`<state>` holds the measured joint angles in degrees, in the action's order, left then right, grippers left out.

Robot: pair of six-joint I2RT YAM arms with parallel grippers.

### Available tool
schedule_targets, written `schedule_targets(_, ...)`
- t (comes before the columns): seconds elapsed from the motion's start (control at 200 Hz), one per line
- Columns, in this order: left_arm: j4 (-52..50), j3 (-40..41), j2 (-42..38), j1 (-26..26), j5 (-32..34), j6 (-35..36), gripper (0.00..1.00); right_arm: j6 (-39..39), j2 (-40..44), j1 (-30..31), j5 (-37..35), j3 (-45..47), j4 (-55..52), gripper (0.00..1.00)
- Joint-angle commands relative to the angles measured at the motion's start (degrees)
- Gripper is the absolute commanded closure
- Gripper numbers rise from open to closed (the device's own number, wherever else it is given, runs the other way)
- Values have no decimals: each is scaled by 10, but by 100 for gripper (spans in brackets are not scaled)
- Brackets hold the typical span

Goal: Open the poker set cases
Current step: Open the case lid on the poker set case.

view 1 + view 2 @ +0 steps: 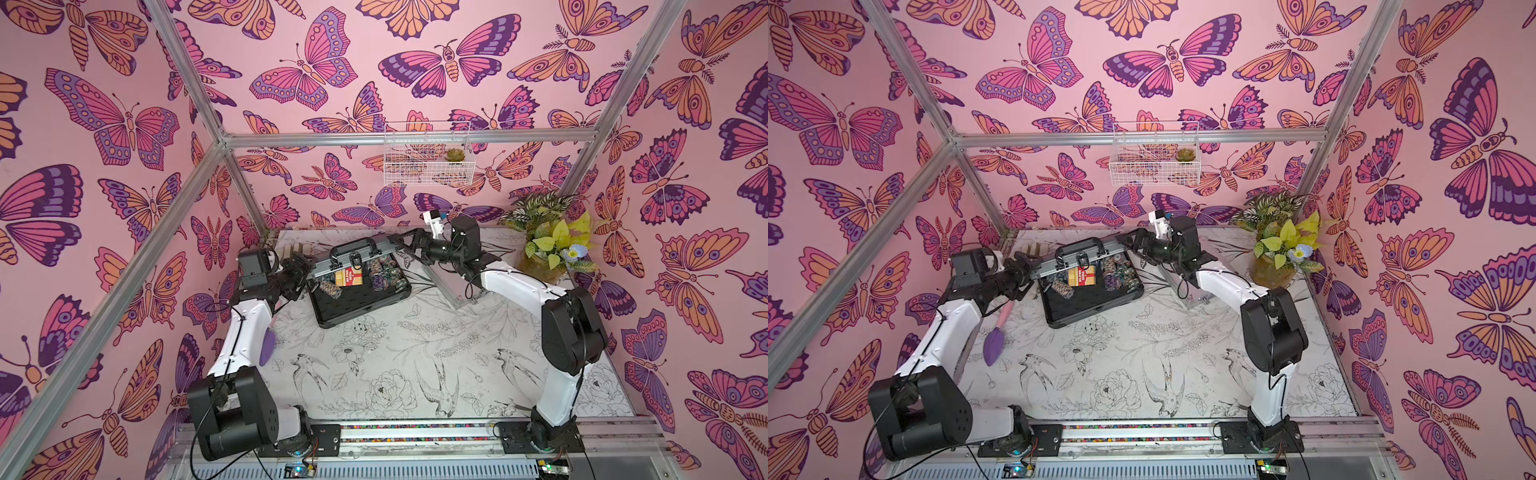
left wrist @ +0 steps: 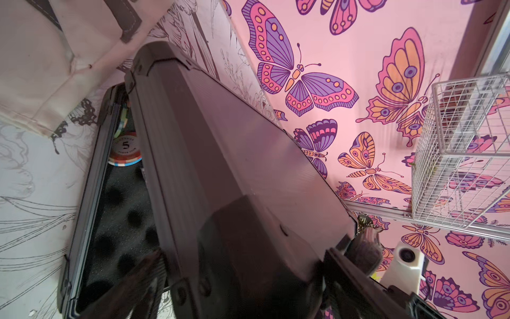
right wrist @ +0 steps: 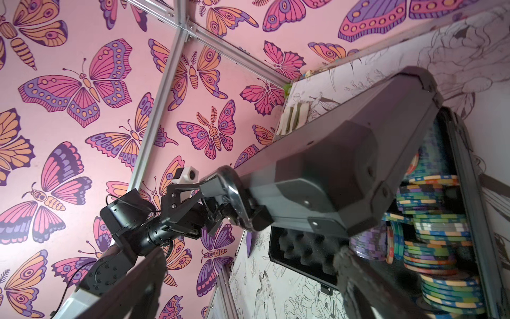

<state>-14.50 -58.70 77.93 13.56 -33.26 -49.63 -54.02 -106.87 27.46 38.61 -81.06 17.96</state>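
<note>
The larger dark grey poker set case point(image 1: 360, 300) lies open at the back of the table, with foam, chip stacks and a red card box on its flat half. Its lid point(image 1: 353, 259), the half with the handle, stands raised at an angle. My left gripper point(image 1: 300, 266) is shut on the lid's left corner, which fills the space between its fingers point(image 2: 143, 279) in the left wrist view. My right gripper point(image 1: 405, 243) hangs open just off the lid's right end point(image 3: 331, 176), nothing between its fingers. The smaller silver case point(image 1: 451, 291) lies flat under my right arm, mostly hidden.
A potted plant point(image 1: 548, 245) stands at the back right corner. A white wire basket point(image 1: 428, 153) hangs on the back wall. A purple tool with a pink handle point(image 1: 995, 343) lies by my left arm. A beige cloth bag point(image 2: 41, 69) sits near the case's far corner.
</note>
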Motion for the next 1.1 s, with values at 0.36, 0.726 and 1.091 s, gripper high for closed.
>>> schedule_targets(0.36,64,-81,75,25,7,14,11,75,89,-6,-40,59,-78,2)
schedule_targets(0.726,125,-116,127,27,-17,-64,6,77,110,-7,-54,92,-87,3)
schedule_targets(1.091,161,-178,177,28,-13,-112,1,82,101,-7,-58,87,-96,3)
